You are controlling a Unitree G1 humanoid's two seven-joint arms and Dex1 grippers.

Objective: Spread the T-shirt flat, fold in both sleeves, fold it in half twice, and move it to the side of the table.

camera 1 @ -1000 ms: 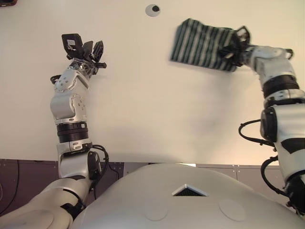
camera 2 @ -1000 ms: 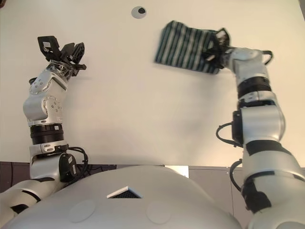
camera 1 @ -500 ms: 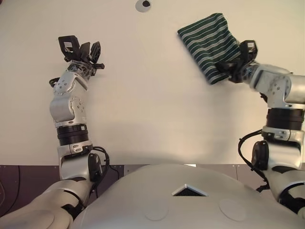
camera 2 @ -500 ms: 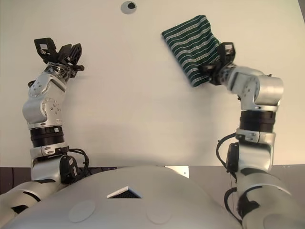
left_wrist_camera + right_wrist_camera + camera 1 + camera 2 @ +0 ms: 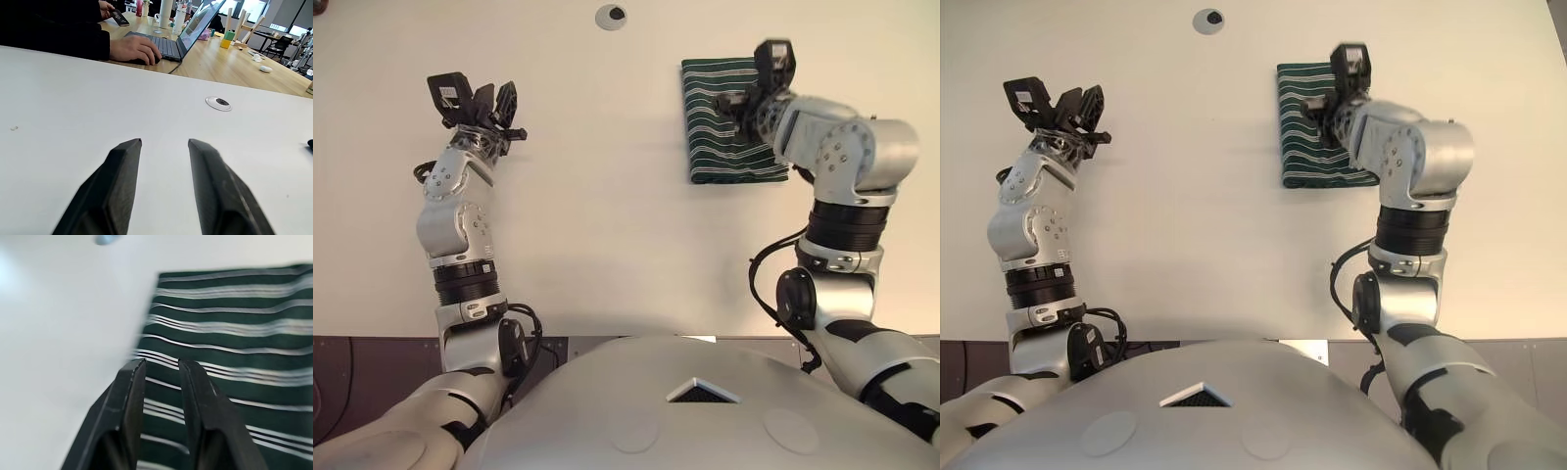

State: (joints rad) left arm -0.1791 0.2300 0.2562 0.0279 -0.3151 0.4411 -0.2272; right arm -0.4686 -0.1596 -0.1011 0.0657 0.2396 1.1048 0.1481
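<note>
Here, a white table (image 5: 607, 225) spans the head camera's picture. A green T-shirt (image 5: 710, 147) with pale stripes lies on it at the upper right, folded into a neat rectangle. The right gripper (image 5: 160, 363) hovers just over the shirt's right part, its black fingers parted a little and gripping nothing. At the upper left, the left gripper (image 5: 497, 98) is raised above bare tabletop, fingers spread and empty. A small round grey cable port (image 5: 611, 16) sits at top centre.
</note>
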